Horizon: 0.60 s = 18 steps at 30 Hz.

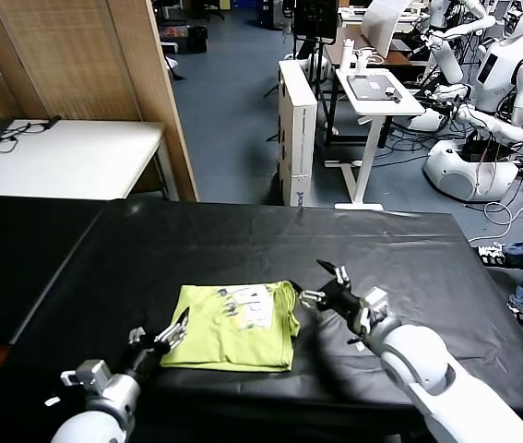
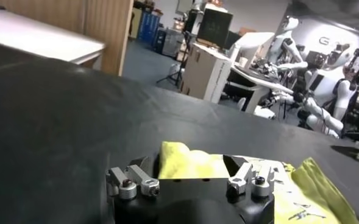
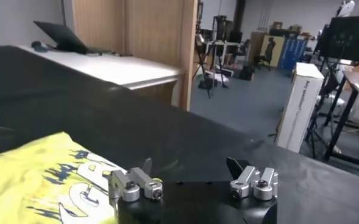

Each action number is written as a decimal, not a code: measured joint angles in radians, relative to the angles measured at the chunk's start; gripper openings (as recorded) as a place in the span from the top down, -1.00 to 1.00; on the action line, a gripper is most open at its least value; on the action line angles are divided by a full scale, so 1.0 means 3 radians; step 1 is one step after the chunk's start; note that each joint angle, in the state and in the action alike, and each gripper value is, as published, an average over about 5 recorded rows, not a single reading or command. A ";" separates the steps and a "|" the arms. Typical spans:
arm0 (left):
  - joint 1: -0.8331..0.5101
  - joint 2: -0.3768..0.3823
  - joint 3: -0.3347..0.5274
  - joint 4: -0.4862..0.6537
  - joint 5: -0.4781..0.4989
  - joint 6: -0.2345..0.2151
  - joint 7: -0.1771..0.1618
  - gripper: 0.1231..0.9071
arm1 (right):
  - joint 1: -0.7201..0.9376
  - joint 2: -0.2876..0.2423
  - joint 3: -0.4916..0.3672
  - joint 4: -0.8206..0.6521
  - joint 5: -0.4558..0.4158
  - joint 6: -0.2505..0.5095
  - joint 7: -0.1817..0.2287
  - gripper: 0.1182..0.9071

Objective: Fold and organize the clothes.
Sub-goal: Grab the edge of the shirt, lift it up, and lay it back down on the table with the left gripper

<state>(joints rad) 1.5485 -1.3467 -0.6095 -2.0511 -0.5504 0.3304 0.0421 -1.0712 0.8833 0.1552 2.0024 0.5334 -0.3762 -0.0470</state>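
While both arms sit low over the black-covered table [image 1: 353, 240], the entries run from left to right as follows. Item one, left hand [image 1: 176, 330]: at the near left corner of the shirt, fingers parted, tips just at the cloth's edge and holding nothing, so far as the head view tells; the left wrist view shows the same spread with yellow fabric between and beyond the fingers. Item two, T-shirt [image 1: 235, 325]: lime yellow-green, lying flat near the front middle of the table as a compact rough rectangle, white print with dark lettering uppermost toward its right half; the right edge shows a slight ridge or bunching. Item three, right hand [image 1: 324, 286]: just beside the shirt's far right corner, fingers open, empty, apart from the cloth.

Judgement of the step: the fold looks largely made, and the hands appear placed either to tidy the bundle or to take one more fold; done well, each hand would pinch all layers at its corner together, lift evenly, and lay the edge square over the opposite one, smoothing the bunched right side.

Edges and room: open black surface lies behind and to either side of the shirt; the front edge of the table is near, so any slide is better directed away from it; white side table [image 1: 67, 157] stands well apart at far left.
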 joint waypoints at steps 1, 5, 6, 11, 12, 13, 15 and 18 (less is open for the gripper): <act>-0.0012 -0.0010 0.0001 0.0019 -0.0007 0.0000 0.0000 -1.00 | -0.0033 -0.0021 0.0034 0.0033 0.0034 0.0003 -0.0001 -1.00; -0.0033 -0.0057 0.0007 0.0089 -0.0018 -0.0004 0.0002 -1.00 | -0.0154 -0.0096 0.0163 0.0145 0.0113 0.0024 -0.0002 -1.00; -0.0034 -0.0067 0.0009 0.0102 -0.0018 -0.0006 0.0006 -1.00 | -0.0180 -0.0110 0.0191 0.0167 0.0120 0.0030 -0.0002 -1.00; -0.0035 -0.0097 0.0011 0.0141 -0.0023 -0.0020 0.0021 -1.00 | -0.0280 -0.0135 0.0280 0.0248 0.0127 0.0046 -0.0005 -1.00; -0.0037 -0.0099 0.0008 0.0148 -0.0030 -0.0025 0.0022 -1.00 | -0.0296 -0.0136 0.0290 0.0262 0.0127 0.0048 -0.0005 -1.00; -0.0038 -0.0101 0.0005 0.0156 -0.0046 -0.0035 0.0023 -1.00 | -0.0313 -0.0137 0.0298 0.0274 0.0126 0.0049 -0.0006 -1.00; -0.0041 -0.0102 -0.0008 0.0174 -0.0101 -0.0061 0.0025 -1.00 | -0.0341 -0.0139 0.0310 0.0293 0.0124 0.0050 -0.0009 -1.00; -0.0035 -0.0107 -0.0033 0.0193 -0.0216 -0.0092 0.0028 -1.00 | -0.0369 -0.0144 0.0325 0.0315 0.0122 0.0051 -0.0011 -1.00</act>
<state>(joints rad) 1.5380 -1.3788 -0.6194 -1.9931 -0.6150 0.3027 0.0506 -1.1818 0.8400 0.2525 2.0969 0.5701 -0.3610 -0.0501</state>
